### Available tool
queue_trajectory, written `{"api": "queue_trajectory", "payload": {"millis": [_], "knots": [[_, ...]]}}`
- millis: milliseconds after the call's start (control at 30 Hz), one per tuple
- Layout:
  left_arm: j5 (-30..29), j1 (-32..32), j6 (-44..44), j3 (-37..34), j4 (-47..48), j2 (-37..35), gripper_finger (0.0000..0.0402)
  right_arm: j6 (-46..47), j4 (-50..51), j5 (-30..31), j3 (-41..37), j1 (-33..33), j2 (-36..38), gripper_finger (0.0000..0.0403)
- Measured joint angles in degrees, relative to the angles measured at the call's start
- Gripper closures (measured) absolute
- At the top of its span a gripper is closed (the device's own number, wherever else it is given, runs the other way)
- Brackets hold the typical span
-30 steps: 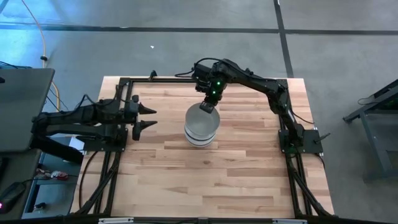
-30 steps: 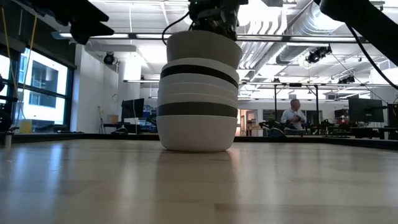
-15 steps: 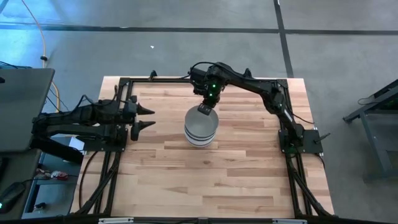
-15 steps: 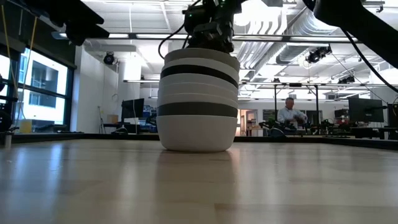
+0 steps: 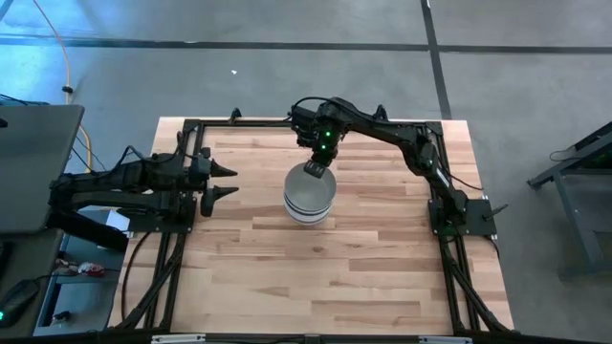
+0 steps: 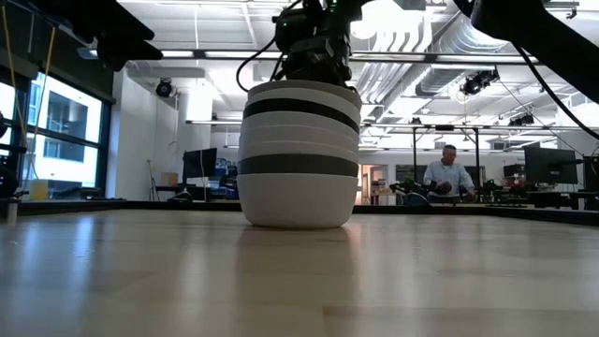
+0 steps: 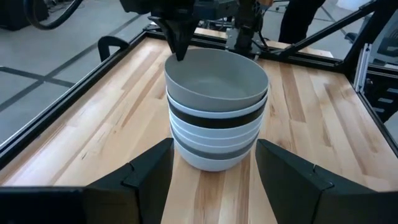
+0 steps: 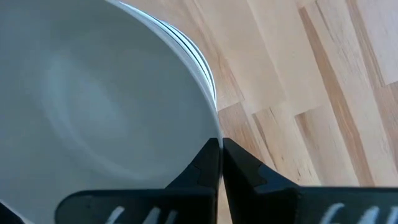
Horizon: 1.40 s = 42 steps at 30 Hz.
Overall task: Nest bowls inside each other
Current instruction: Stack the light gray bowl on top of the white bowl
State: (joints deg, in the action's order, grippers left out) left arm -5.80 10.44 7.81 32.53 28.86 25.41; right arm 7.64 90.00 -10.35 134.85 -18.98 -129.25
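Observation:
Several bowls stand nested in one stack (image 5: pixel 308 196) on the wooden table's middle, white ones with a grey and a black one between them (image 6: pixel 299 154). The top bowl (image 7: pixel 214 78) is grey and sits down inside the others. My right gripper (image 5: pixel 314 170) reaches down from above onto the far side of this bowl's rim and is shut there (image 8: pixel 220 146). My left gripper (image 5: pixel 225 182) waits open at the table's left edge, pointing toward the stack, its fingers apart and away from the bowls (image 7: pixel 214 148). My right gripper pinches the top grey bowl's rim on its far side (image 8: pixel 215 127), one finger inside the bowl and one outside. The fingers (image 7: pixel 180 46) point down from above. The bowl sits tilted, seated in the bowl below it.
A black frame (image 5: pixel 287 122) runs along the table's far edge and down both sides. Bare wood lies all around the stack, widest toward the near edge (image 5: pixel 316 277). A person (image 6: pixel 447 176) stands far off in the room behind.
My right gripper has gone down with the grey bowl. The bowl stood higher above the stack a second ago and now sits down inside the top of it. The gripper has stayed shut on the rim.

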Motion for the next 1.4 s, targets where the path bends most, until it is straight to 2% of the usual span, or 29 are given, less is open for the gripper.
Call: {"api": "queue_trajectory", "payload": {"millis": [1167,1400], "knots": [[0.2,0.0,-0.5,0.0,0.1,0.0,0.0186,-1.6,0.0,-4.9,0.0,1.1,-3.2,0.0403],[0.2,0.0,-0.5,0.0,0.1,0.0,0.0186,-1.1,0.0,-6.0,0.0,1.1,-3.2,0.0369]]}}
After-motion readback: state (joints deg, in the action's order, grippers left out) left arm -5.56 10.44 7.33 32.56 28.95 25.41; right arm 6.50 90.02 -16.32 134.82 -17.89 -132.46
